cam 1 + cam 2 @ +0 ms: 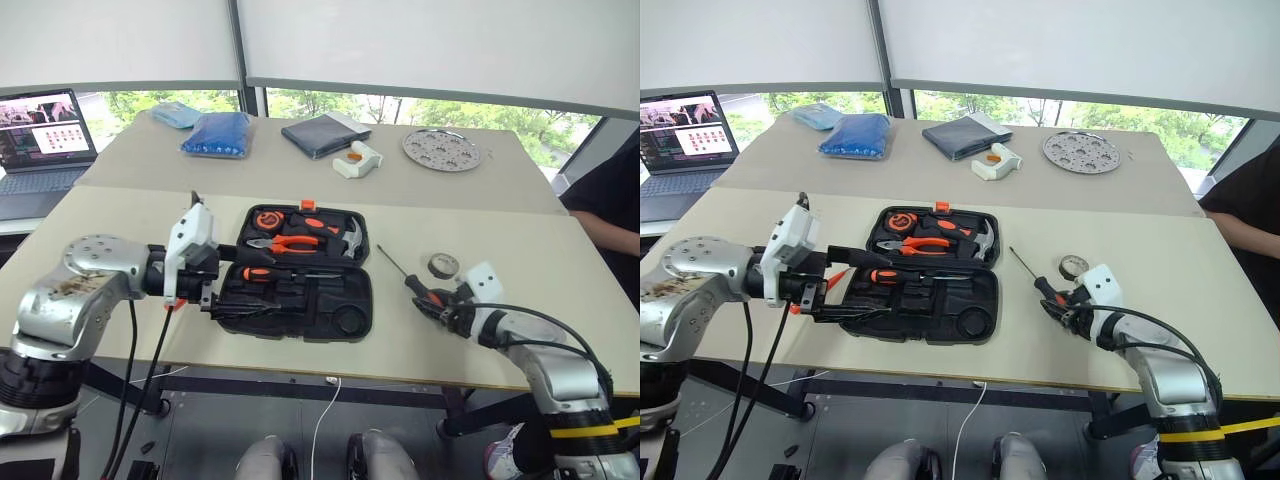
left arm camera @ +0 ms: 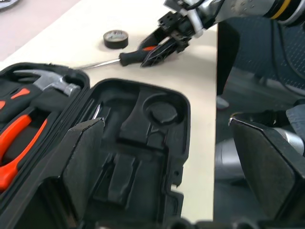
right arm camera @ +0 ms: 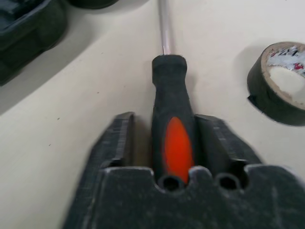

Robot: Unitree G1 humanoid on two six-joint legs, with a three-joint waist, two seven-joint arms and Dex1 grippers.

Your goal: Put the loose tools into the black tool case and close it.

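So the right gripper has its two fingers straddling the handle of the one loose screwdriver, one on each side, closing in but maybe not quite clamped yet. Its shaft points away toward about 11 o'clock on the table, and the open black case sits at the gripper's 9 o'clock. One tape roll lies just past the screwdriver at 1 o'clock. Left gripper hangs wide open and empty over the case's near-left corner. Left arm is if anything the nearer one
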